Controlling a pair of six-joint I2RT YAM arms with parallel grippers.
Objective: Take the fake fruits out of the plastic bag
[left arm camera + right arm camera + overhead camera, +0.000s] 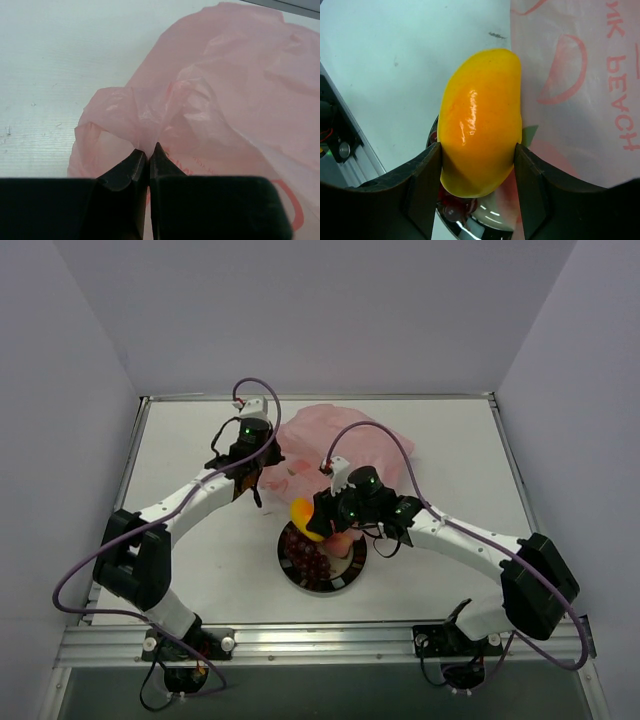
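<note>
Mango [480,120], glossy, clamped in right pincer [477,150] above dish [340,585], lower centre: may slip and roll; left pincer [148,151] pinches bag [225,90].

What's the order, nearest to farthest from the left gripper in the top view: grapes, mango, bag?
1. Bag: pinched in the left gripper.
2. Mango: to its right and nearer the front.
3. Grapes: on the dish, nearest the front.

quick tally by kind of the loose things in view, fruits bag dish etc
fake fruits: 3 (mango, grape bunch, peach partly hidden)
plastic bag: 1
dish: 1
total: 5
</note>
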